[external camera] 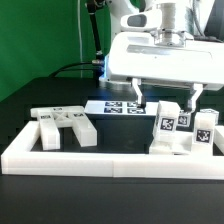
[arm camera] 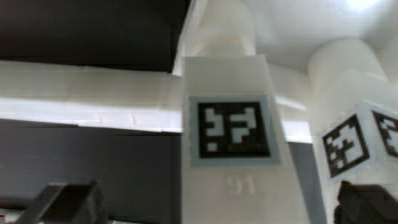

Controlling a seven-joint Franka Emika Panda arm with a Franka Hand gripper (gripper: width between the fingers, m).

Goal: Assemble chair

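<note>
- The hand (external camera: 165,101) is hanging wide open, gripping nothing, just above the chunky white plastic tagged chair posts (external camera: 166,135) standing on the table at the exterior view's right.
- Rising straight up is looking safest, with neither finger brushing those posts.

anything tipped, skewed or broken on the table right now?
Nothing looks broken or spilled. The only oddity is the loose flat part at the exterior view's left, which lies skewed to the border wall. The upright tagged blocks at the right stand straight below the open hand.
</note>
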